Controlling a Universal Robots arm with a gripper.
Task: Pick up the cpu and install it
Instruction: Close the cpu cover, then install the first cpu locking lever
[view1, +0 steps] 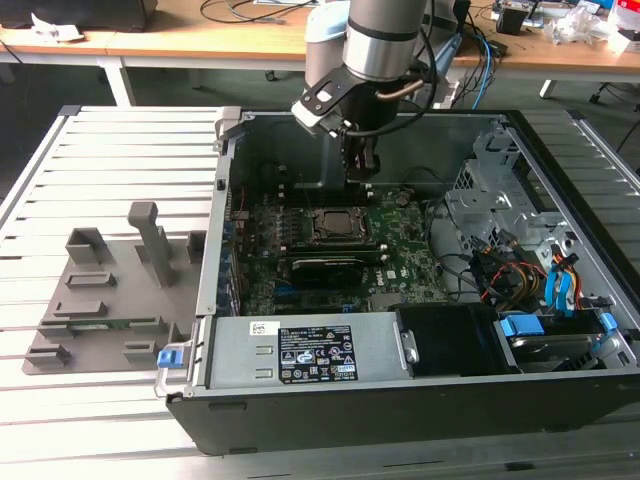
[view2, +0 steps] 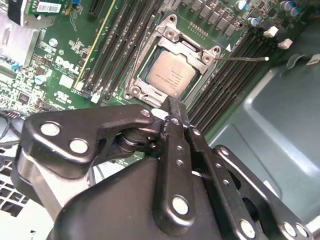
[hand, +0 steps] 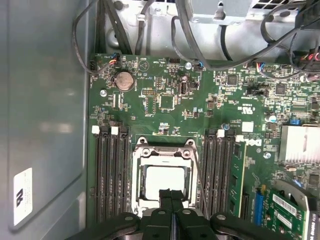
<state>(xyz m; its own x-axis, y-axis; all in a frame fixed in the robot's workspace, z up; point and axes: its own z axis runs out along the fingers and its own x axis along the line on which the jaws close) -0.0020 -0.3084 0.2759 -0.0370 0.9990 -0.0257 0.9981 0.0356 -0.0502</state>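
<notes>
The cpu (view2: 172, 75) lies flat in the silvery socket frame (view2: 172, 34) on the green motherboard, its dull silvery top facing up. The first wrist view has the cpu (hand: 165, 181) in the same place, in the socket (hand: 162, 146) between the rows of memory slots. My gripper (view2: 170, 106) hangs just above the socket's edge, its two black fingers pressed together with nothing between them. In the exterior view my gripper (view1: 361, 176) is inside the open computer case, a little above and behind the socket (view1: 341, 226). The thin metal lever (view2: 245, 59) sticks out sideways from the socket.
Black memory slots (hand: 107, 175) flank the socket on both sides. The case walls (view1: 222, 190) ring the board. A drive cage and cables (view1: 510, 240) fill the exterior view's right, and the power supply (view1: 300, 350) sits in front. A grey fixture (view1: 110, 290) lies on the exterior view's left.
</notes>
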